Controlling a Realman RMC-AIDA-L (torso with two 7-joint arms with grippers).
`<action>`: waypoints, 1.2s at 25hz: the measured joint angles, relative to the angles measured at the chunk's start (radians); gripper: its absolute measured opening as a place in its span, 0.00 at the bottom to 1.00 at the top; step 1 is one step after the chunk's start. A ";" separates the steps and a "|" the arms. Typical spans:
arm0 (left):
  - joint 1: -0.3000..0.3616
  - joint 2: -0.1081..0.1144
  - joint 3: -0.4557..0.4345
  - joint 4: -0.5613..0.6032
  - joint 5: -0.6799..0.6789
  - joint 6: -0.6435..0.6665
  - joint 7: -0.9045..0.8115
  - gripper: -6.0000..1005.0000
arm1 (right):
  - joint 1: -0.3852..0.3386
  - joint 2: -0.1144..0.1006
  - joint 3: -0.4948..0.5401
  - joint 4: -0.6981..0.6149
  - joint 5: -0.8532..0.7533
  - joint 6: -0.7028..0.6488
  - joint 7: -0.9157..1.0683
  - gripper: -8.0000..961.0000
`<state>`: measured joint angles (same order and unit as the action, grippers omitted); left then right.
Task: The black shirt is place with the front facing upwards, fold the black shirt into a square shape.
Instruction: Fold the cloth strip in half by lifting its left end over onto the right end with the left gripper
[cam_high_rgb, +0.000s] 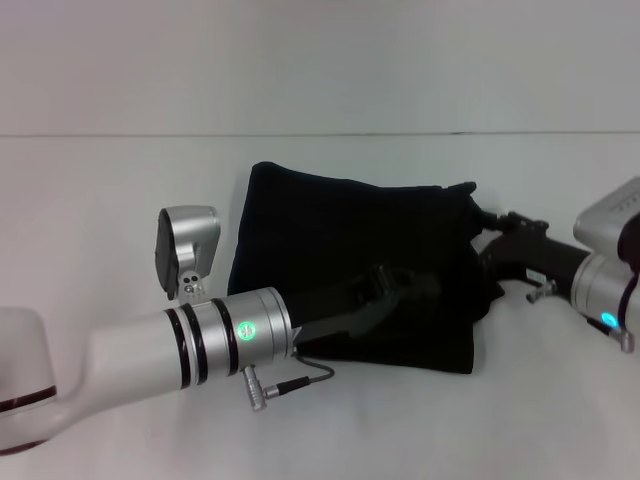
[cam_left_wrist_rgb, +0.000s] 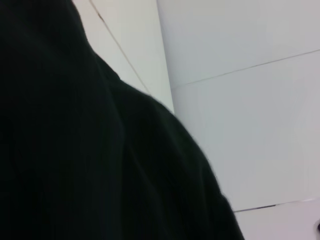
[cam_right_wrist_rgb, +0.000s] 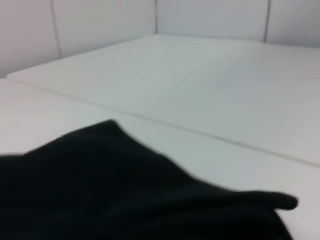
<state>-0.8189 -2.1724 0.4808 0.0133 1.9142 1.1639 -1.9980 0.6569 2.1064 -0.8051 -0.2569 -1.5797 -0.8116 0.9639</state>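
Left pincer (cam_high_rgb: 400, 290) over the middle of the black shirt (cam_high_rgb: 330, 230), right pincer (cam_high_rgb: 490, 235) at its right edge; we cannot tell either one's opening or hold. Shirt lies folded, plain side up, on the white surface (cam_high_rgb: 120, 180). We'd judge: keep edges aligned, smooth flat.

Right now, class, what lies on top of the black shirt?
The left gripper reaches over the black shirt, which lies on the white table. The right gripper meets its right edge. Lettering and label are out of sight.
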 joint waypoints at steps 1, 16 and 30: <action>0.002 0.000 0.004 0.000 0.000 0.000 0.000 0.14 | 0.006 0.000 -0.001 0.000 0.016 0.008 -0.002 0.89; 0.036 -0.004 0.031 0.014 0.000 -0.075 0.001 0.16 | 0.041 -0.003 0.003 -0.005 0.151 0.080 -0.016 0.89; 0.019 -0.004 0.023 -0.013 -0.008 -0.015 0.084 0.21 | -0.068 -0.010 0.004 -0.028 0.461 0.072 -0.031 0.89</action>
<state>-0.7998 -2.1767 0.5038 -0.0002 1.9060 1.1488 -1.9143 0.5885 2.0961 -0.8008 -0.2849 -1.1184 -0.7394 0.9329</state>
